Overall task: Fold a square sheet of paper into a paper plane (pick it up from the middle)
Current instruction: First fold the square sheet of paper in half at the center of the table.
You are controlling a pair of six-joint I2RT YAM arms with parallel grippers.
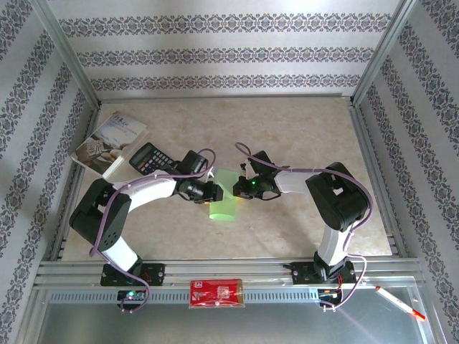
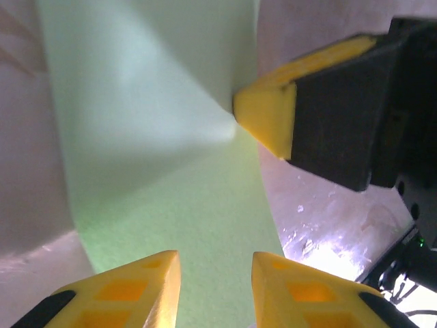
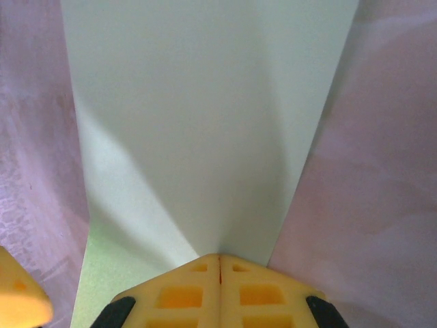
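The square sheet of paper [image 1: 224, 195], light green, lies curved on the middle of the table between my two grippers. My right gripper [image 1: 242, 188] is shut on its edge; in the right wrist view the closed fingertips [image 3: 219, 263] pinch the sheet [image 3: 205, 123], which spreads away from them. In the left wrist view the paper [image 2: 157, 157] bends at that pinch, where the right gripper [image 2: 263, 113] bites it. My left gripper [image 2: 215, 263] stands open just short of the sheet, a gap between its yellow fingers with green paper showing behind. From above, the left gripper [image 1: 210, 190] is at the paper's left side.
A black calculator [image 1: 152, 158] and a grey-white booklet [image 1: 111, 142] lie at the back left. A red flat packet [image 1: 216, 294] sits on the front rail between the arm bases, and a pen [image 1: 399, 303] lies at the front right.
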